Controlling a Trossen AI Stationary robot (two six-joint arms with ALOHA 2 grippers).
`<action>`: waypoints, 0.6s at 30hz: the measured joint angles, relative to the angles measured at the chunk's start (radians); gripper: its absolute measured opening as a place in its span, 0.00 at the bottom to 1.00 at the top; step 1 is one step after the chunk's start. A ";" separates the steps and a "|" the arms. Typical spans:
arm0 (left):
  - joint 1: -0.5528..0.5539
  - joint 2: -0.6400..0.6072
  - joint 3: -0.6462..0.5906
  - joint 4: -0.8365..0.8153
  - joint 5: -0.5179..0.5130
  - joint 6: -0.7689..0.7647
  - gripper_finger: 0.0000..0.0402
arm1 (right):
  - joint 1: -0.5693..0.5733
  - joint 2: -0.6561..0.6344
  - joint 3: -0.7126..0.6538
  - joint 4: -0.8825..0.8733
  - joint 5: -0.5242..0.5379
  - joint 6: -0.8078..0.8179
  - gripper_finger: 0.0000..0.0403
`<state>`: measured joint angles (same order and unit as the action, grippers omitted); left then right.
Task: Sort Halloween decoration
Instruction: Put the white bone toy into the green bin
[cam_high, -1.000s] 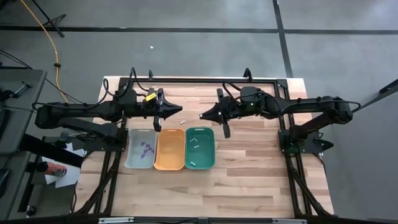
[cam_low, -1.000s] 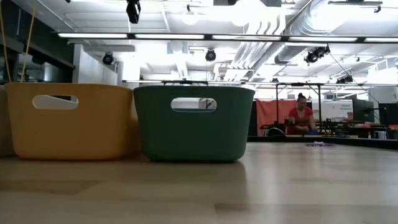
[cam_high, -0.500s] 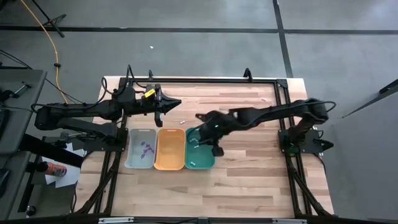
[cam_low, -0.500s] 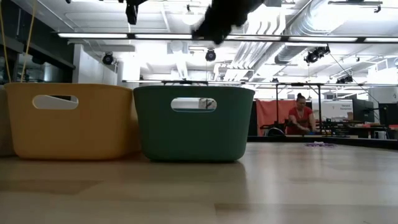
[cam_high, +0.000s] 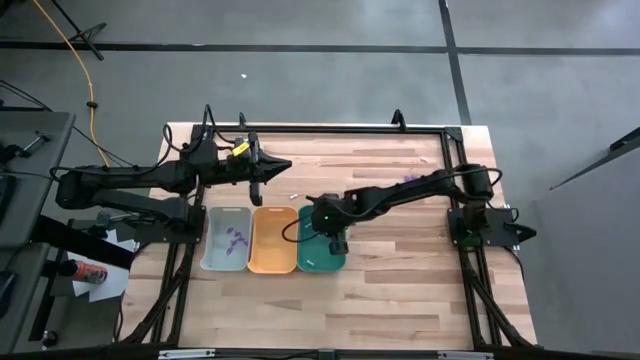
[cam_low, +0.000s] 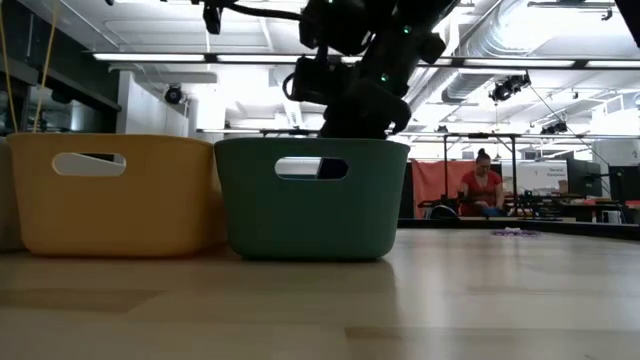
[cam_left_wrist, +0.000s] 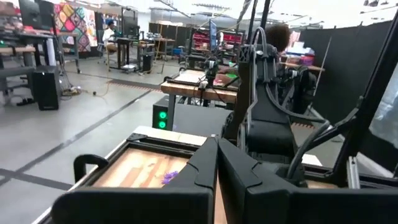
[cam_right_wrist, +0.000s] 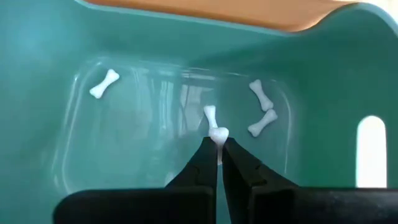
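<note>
The Halloween decoration is tiny pieces: purple ones (cam_high: 236, 238) lie in the grey tray (cam_high: 211, 250), and white bone-shaped ones (cam_right_wrist: 104, 84) (cam_right_wrist: 259, 94) lie on the floor of the teal tray (cam_high: 334, 258). My right gripper (cam_right_wrist: 217, 144) points steeply down into the teal tray (cam_low: 312, 200), shut on another white bone (cam_right_wrist: 211, 119). My left gripper (cam_high: 289, 163) is shut and level, above the table beyond the orange tray (cam_high: 272, 240), holding nothing. A loose white piece (cam_high: 294, 196) and a purple piece (cam_high: 410, 178) lie on the table. My right gripper pinches the white bone by one knobbed end (cam_right_wrist: 219, 133) between its two fingertips. The fingers come from above, slanting down from the table's right side. The bone sticks out past the fingertips toward the teal tray's floor; I cannot tell whether its free end touches the floor.
The grey, orange and teal trays stand side by side in the left half of the wooden table. A black frame (cam_high: 350, 130) runs along the far edge and sides. The purple piece (cam_low: 514, 231) lies on bare wood to the right of the trays. A person sits far behind the table.
My right gripper has sunk from above the table's middle and tipped steeply down into the teal tray, staying shut. My left gripper has rolled a little in place.
</note>
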<state>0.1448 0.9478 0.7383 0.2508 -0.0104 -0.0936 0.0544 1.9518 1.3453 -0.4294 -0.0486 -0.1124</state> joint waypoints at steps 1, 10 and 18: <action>0.000 0.000 0.000 0.000 -0.003 0.008 0.00 | 0.000 0.000 0.000 0.000 0.000 0.000 0.00; 0.006 0.000 0.000 0.001 -0.006 0.019 0.00 | 0.001 0.000 0.001 0.004 -0.001 0.082 0.11; 0.006 -0.001 0.000 0.000 -0.006 0.020 0.00 | 0.000 -0.007 0.021 -0.073 -0.037 0.063 0.38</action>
<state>0.1505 0.9466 0.7383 0.2509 -0.0162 -0.0741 0.0547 1.9449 1.3663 -0.5020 -0.0861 -0.0493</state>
